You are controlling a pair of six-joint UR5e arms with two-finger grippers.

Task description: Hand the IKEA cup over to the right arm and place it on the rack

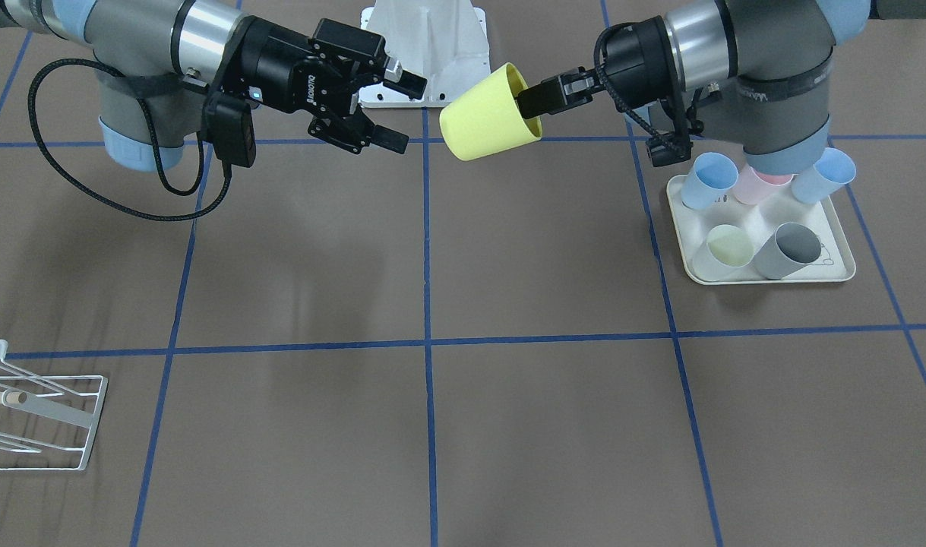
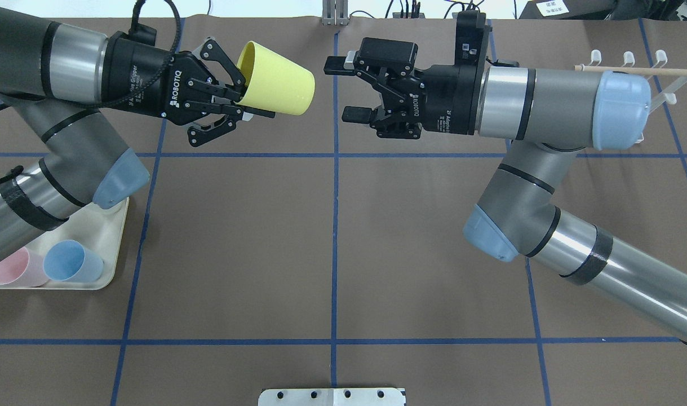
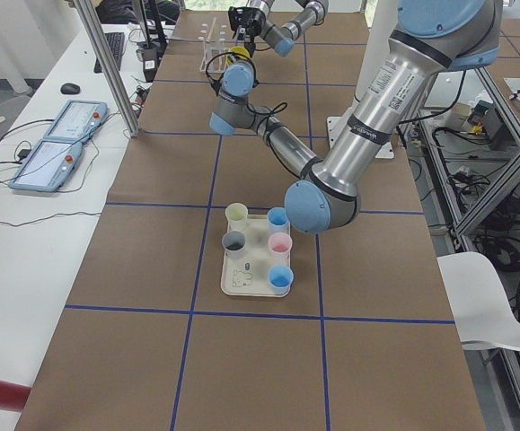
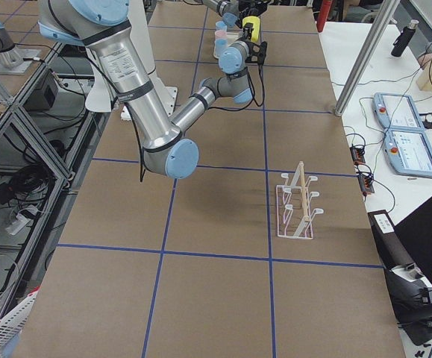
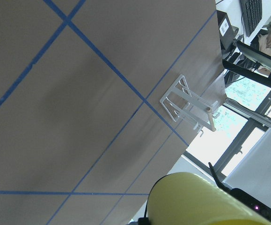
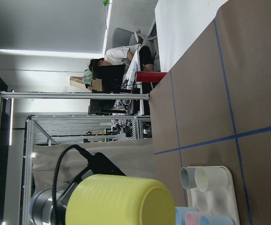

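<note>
Aloft, yellow cup in left tool

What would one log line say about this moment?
left end effector: shut on cup rim, midair | right end effector: open, apart from cup | rack: no cup

A robotics lab: teach pendants, aluminium framing, tape-gridded table

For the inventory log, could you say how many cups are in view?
6: yellow cup in left gripper; blue cup, second blue cup, pink cup, pale cup, grey cup on tray.
</note>
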